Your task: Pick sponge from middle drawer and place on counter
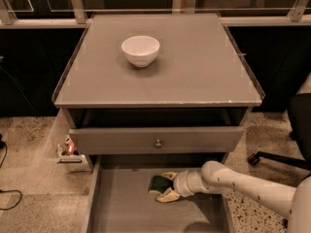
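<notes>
The dark green sponge (pixel 157 182) lies on the floor of the open middle drawer (pixel 121 208), near its back, right of centre. My gripper (pixel 165 186) reaches in from the right on a white arm. Its two pale fingers (pixel 168 175) lie at the far and near sides of the sponge, closing on it low in the drawer. The grey counter (pixel 194 67) is above, with the drawer front and its round knob (pixel 158 143) just below its front edge.
A white bowl (pixel 140 50) stands on the counter's back left. A small rack with cans (pixel 68 149) sits on the floor left of the cabinet. A black chair base (pixel 272 159) is at the right. Railing posts run behind the counter.
</notes>
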Controlling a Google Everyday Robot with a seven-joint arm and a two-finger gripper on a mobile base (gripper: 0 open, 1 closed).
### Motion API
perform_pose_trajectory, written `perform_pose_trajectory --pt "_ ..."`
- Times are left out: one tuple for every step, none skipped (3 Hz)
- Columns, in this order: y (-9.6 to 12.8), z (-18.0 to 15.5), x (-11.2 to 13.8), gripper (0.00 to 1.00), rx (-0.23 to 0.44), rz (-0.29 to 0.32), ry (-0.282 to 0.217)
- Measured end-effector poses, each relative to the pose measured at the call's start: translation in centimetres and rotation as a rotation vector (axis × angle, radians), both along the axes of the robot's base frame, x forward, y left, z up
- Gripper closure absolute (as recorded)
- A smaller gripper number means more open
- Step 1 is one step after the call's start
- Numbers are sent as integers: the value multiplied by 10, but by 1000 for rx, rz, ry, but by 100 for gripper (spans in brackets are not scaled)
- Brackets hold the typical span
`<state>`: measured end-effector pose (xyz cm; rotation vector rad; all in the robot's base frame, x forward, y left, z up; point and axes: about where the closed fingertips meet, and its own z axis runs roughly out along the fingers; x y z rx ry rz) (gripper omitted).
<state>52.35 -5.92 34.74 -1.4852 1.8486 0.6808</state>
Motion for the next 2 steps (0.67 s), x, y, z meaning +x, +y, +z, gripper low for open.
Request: perform_pose_trajectory --pt "0 0 0 88 0 0 0" --pt "-1 3 -4 100 -4 13 31"
